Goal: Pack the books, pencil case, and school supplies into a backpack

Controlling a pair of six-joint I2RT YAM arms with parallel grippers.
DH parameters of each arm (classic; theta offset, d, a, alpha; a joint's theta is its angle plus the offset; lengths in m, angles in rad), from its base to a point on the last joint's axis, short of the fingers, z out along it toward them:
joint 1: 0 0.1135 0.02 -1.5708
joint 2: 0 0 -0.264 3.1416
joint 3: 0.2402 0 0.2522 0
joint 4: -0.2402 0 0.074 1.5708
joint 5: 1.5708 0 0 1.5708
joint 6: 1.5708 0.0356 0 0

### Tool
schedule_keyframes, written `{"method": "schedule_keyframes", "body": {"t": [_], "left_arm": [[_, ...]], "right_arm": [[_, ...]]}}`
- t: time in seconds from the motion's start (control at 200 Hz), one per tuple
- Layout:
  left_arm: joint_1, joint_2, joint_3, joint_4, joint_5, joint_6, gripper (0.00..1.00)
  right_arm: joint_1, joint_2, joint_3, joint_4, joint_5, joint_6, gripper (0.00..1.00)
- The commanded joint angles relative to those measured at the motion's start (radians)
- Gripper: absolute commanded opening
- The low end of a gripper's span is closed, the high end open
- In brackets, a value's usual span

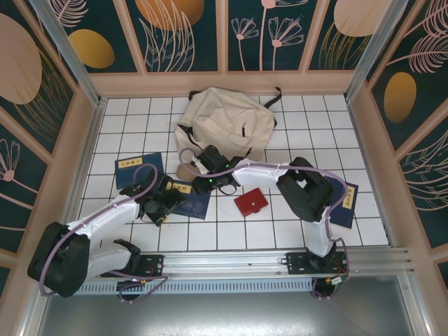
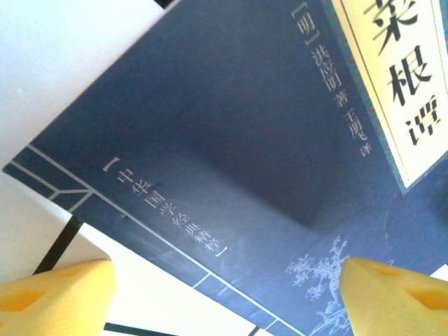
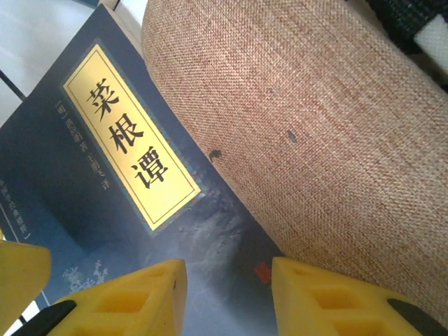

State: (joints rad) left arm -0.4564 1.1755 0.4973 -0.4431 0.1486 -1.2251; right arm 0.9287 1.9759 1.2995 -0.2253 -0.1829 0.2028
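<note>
- While positioned over a navy book (image 2: 231,140), the left gripper (image 2: 227,283) is held spread wide, with nothing gripped.
- The right gripper (image 3: 228,280) is held partly spread, empty, beside the pencil case (image 3: 315,126).
- The backpack (image 1: 224,122) is laid on the table (image 1: 210,234) beyond both grippers.

Left arm (image 1: 105,217) runs from the lower left of the top view up-right toward centre. Left gripper (image 1: 162,199) points down, its fingers (image 2: 56,297) wide apart at the bottom corners of the wrist view. Right arm (image 1: 308,192) is folded at lower right, forearm reaching left to centre. Right gripper (image 1: 210,173) sits low, fingers (image 3: 133,301) partly apart with a narrow gap.
</note>
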Motion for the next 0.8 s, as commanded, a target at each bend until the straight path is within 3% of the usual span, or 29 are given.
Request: {"method": "schedule_keyframes", "body": {"t": [0.0,0.135,0.245,0.52,0.796], "left_arm": [[0.029,0.024,-0.036,0.155,0.003,-0.039,0.82],[0.047,0.037,-0.043,0.220,0.016,-0.038,0.78],[0.048,0.054,-0.018,0.250,0.020,-0.005,0.67],[0.053,0.041,0.001,0.221,0.010,0.038,0.53],[0.063,-0.012,-0.021,0.281,0.023,0.050,0.52]], "right_arm": [[-0.018,0.024,0.028,-0.059,0.074,-0.025,0.39],[-0.022,0.074,0.035,-0.095,0.094,-0.027,0.39],[-0.020,0.102,0.036,-0.119,0.093,-0.026,0.39],[-0.021,0.140,0.027,-0.140,-0.050,-0.020,0.38],[-0.019,0.109,-0.006,-0.137,-0.100,-0.011,0.38]]}}
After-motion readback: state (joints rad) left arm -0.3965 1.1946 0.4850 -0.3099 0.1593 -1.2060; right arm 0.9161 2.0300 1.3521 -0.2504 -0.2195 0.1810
